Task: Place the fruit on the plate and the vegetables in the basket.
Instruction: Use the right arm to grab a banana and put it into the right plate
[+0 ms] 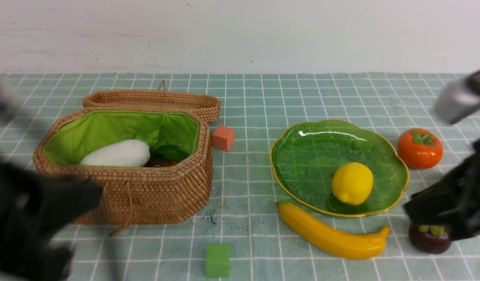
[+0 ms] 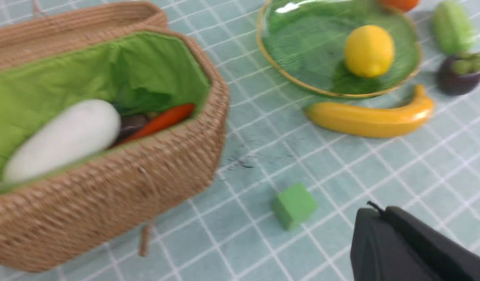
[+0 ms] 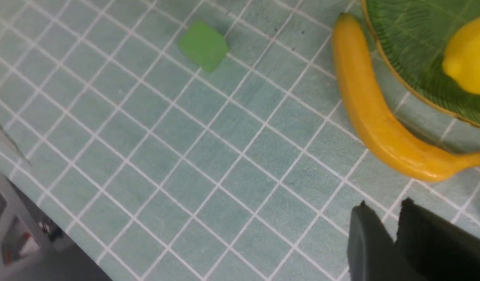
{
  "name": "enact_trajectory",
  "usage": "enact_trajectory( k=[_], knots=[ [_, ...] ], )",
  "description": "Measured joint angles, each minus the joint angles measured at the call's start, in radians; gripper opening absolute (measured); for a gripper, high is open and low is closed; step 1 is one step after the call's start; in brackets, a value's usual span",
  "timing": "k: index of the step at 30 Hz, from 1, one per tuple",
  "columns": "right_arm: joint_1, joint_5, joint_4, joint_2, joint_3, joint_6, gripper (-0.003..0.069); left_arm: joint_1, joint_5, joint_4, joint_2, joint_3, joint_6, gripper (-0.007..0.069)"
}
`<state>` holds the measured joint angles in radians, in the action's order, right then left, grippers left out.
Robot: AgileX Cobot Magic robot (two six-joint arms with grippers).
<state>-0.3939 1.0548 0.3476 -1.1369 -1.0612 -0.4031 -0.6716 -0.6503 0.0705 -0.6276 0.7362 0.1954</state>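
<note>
The wicker basket (image 1: 146, 187) stands open at the left and holds the white radish (image 1: 117, 153), the orange carrot (image 2: 162, 119) and the dark eggplant (image 2: 132, 123). On the green plate (image 1: 302, 156) lies the lemon (image 1: 352, 183). The banana (image 1: 329, 236) rests on the cloth in front of the plate, and the persimmon (image 1: 419, 148) sits to its right. The mangosteen (image 1: 429, 240) is partly under my right arm. The green gourd (image 2: 452, 25) lies beyond the mangosteen. My left gripper (image 2: 374, 210) is shut and empty, near the basket's front. My right gripper (image 3: 384, 203) is slightly open and empty.
A small green cube (image 1: 217, 260) sits near the table's front edge, between basket and banana. A small orange-red cube (image 1: 223, 137) stands beside the basket's far right corner. The basket lid (image 1: 154, 99) lies folded back behind it. A checked teal cloth covers the table.
</note>
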Motion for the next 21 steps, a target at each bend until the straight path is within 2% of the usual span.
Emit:
enact_trajectory(
  k=[5,8,10,12,14,15,21],
  knots=[
    [-0.041,-0.021,-0.048,-0.156,0.0,-0.059,0.0163,-0.001,0.078,-0.048,0.224,-0.155,-0.013,-0.0013],
    [-0.042,-0.056,-0.075,-0.291,0.0,-0.123,0.0248,-0.001,0.087,-0.06,0.328,-0.198,-0.06,-0.0013],
    [-0.042,-0.076,-0.082,-0.343,0.0,-0.161,0.0294,-0.001,0.087,-0.06,0.339,-0.2,-0.077,-0.0013],
    [-0.044,-0.13,-0.095,-0.425,0.0,-0.234,0.0381,-0.001,0.087,-0.06,0.344,-0.202,-0.099,-0.0013],
    [-0.044,-0.148,-0.1,-0.45,0.0,-0.258,0.0409,-0.001,0.087,-0.062,0.344,-0.203,-0.102,-0.0013],
    [-0.044,-0.173,-0.104,-0.487,0.0,-0.294,0.045,-0.001,0.087,-0.062,0.344,-0.206,-0.103,-0.0013],
    [-0.045,-0.234,-0.141,-0.541,0.0,-0.35,0.0479,-0.001,0.085,-0.062,0.344,-0.207,-0.106,-0.0013]
  ],
)
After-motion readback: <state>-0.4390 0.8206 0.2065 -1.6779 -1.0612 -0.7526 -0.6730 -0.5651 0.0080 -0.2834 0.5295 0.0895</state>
